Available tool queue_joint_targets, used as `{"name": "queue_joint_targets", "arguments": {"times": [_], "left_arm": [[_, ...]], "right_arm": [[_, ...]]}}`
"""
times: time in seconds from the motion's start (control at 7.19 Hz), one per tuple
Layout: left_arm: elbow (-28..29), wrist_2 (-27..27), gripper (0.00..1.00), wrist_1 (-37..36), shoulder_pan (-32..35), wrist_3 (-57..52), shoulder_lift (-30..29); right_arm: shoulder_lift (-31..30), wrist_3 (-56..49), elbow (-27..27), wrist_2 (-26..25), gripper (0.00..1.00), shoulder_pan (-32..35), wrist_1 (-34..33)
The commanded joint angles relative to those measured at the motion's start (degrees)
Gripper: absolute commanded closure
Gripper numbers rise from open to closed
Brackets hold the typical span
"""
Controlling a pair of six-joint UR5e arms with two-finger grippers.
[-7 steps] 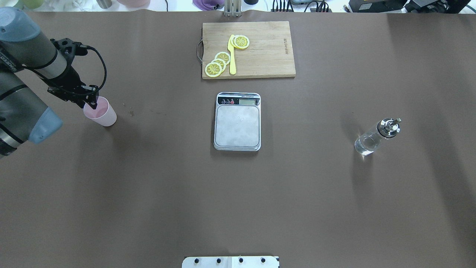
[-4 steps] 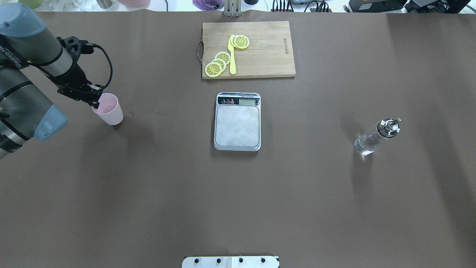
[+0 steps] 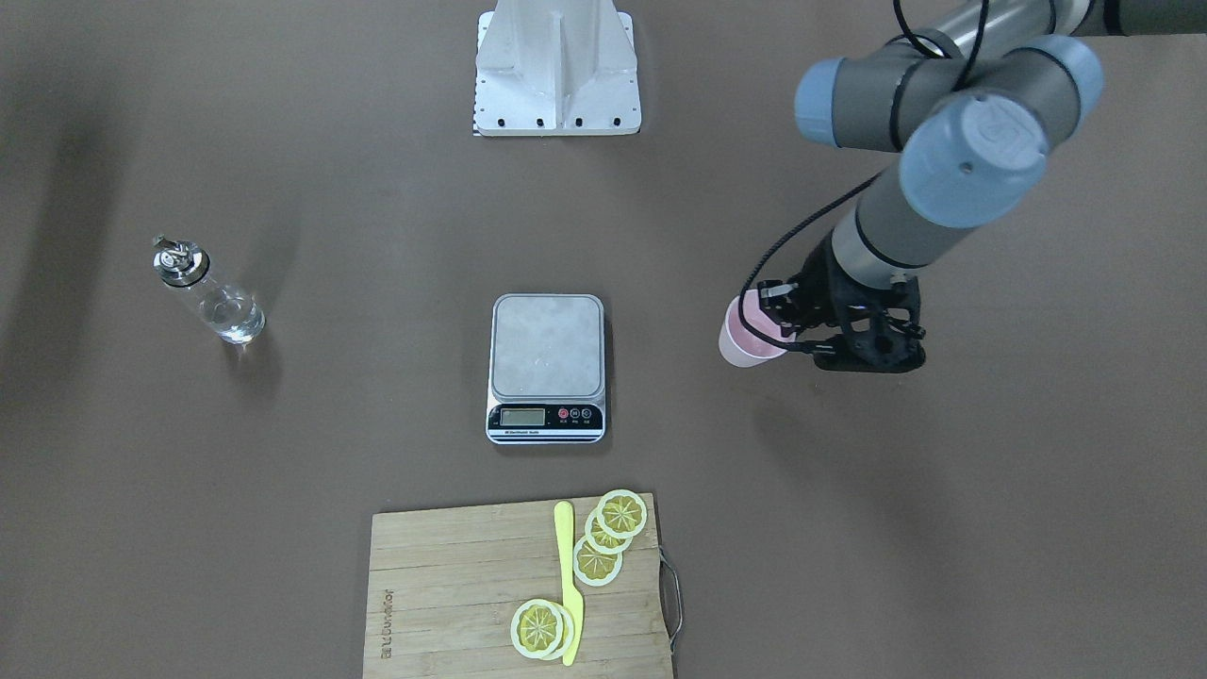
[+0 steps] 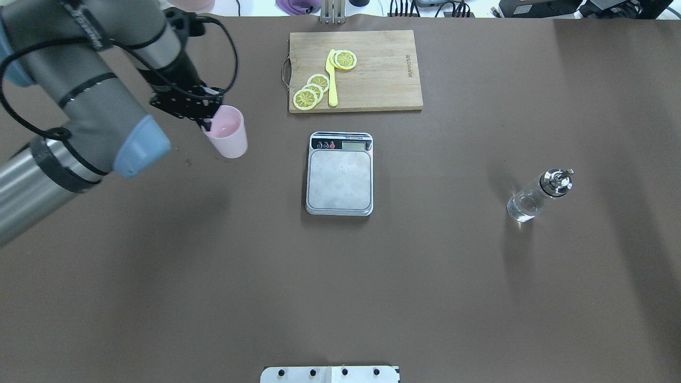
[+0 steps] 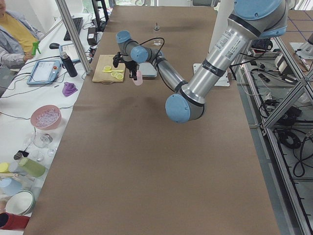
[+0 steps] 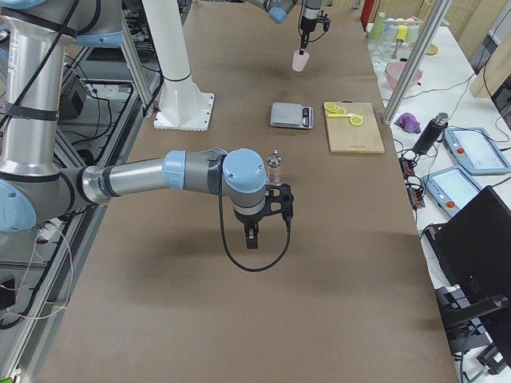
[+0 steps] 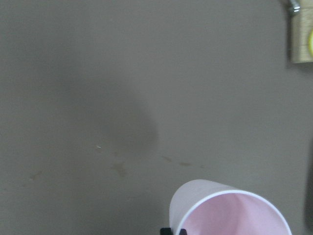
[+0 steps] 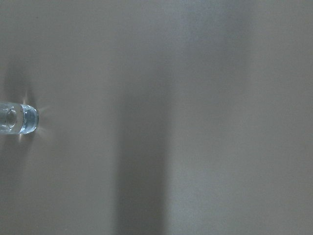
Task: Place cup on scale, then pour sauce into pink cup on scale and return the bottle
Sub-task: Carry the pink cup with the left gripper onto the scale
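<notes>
cup in the air, not on the scale yet

the left hand point(image 4: 208, 123) has the cup point(image 4: 230, 137) pinched by its rim. one finger is inside the cup and one is outside, closed tight on the wall. the cup looks lifted off the desk point(image 4: 340, 298) and it looks empty inside. it is on the left side of the scale point(image 4: 339, 178), near it but not over it.

nothing sits on the scale's silver top, so the first job is only part done. i think the cup must go over to the scale and be set down on it.

the bottle point(image 4: 534, 197) stands upright, well apart from the scale on its right side. nothing holds it. the sauce point(image 4: 522, 208) is inside it, so no pouring has begun. pouring and putting the bottle back are both left to do.

the right hand point(image 6: 251, 236) hangs near the bottle, on the side away from the scale. i cannot tell if it is open or closed.
</notes>
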State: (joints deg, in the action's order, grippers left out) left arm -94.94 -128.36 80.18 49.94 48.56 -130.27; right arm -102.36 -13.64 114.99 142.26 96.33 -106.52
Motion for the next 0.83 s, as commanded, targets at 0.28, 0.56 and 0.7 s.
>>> {"name": "queue_joint_targets", "arguments": {"times": [0.28,0.56,0.7], "left_arm": [[8.7,8.6,1.0,8.6,-10.6,5.5,-10.6],[13.5,12.2,1.0,9.3,-12.6,5.4,-14.0],[13.5,12.4,1.0,9.7,-13.0,5.4,-14.1]], "right_arm": [[-0.1,-0.1,0.2,1.4,0.0,0.1,0.0],[-0.1,-0.1,0.1,1.4,0.0,0.1,0.0],[-0.1,-0.1,0.1,1.4,0.0,0.1,0.0]]}}
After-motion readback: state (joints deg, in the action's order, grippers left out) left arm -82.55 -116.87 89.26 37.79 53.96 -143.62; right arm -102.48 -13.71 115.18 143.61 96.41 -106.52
